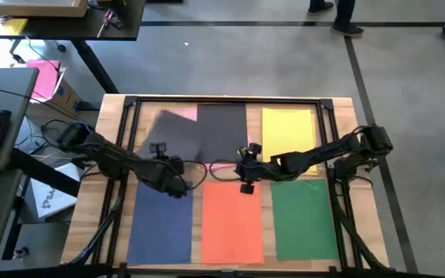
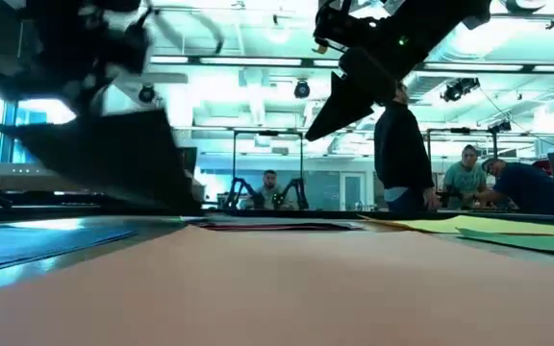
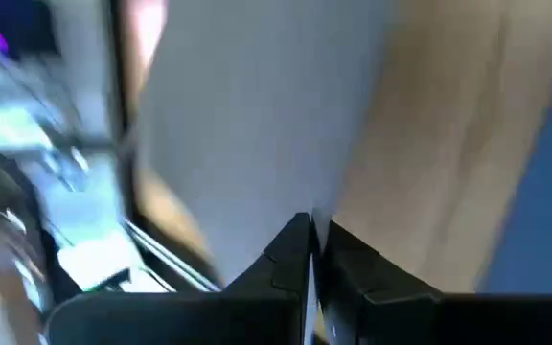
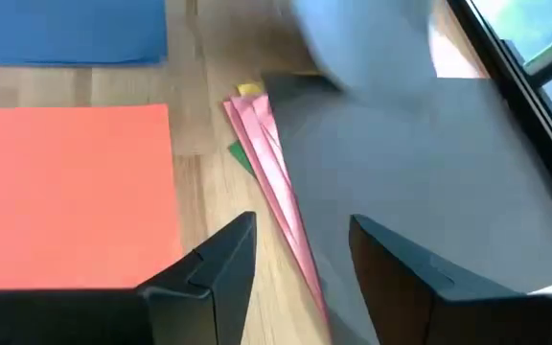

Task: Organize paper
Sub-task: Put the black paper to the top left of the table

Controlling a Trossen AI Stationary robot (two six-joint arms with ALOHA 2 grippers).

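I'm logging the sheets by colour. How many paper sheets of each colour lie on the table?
Blue: 1
Orange: 1
Green: at least 2
Yellow: at least 2
Pink: at least 2, mostly covered
Dark grey: 2, one flat, one lifted by the left gripper
Total: at least 10

I see three sheets (image 1: 232, 224) side by side on the near table (image 1: 344, 116), more behind them, and both arms reaching over the middle.
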